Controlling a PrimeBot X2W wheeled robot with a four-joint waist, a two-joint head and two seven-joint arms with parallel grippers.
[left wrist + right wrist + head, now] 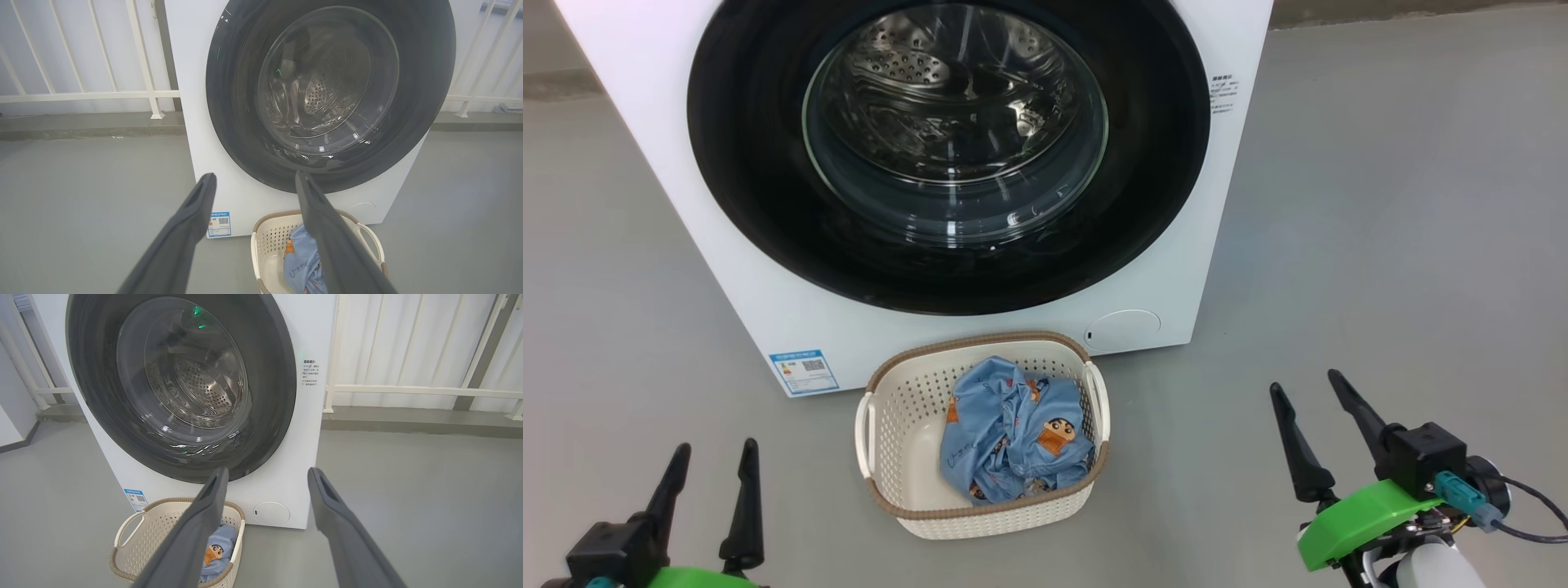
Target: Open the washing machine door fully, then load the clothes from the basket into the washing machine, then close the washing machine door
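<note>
The white washing machine point(768, 327) stands ahead with its round black door point(743, 163) shut flat against the front; the steel drum shows through the glass. On the floor right before it sits the cream basket point(907, 425) holding the light blue cartoon-print clothes point(1013, 433). My left gripper point(715, 461) hangs open at the lower left, well short of the basket. Off to the basket's right, my right gripper point(1307, 390) is open too. In the wrist views the left gripper point(255, 177) and right gripper point(267, 473) both point at the door's lower rim, nothing between their fingers.
Grey floor point(1380, 245) surrounds the machine on both sides. A white railing point(81, 96) on a low kerb runs behind it. A blue energy sticker point(804, 371) and a round service flap point(1123, 329) mark the machine's lower front.
</note>
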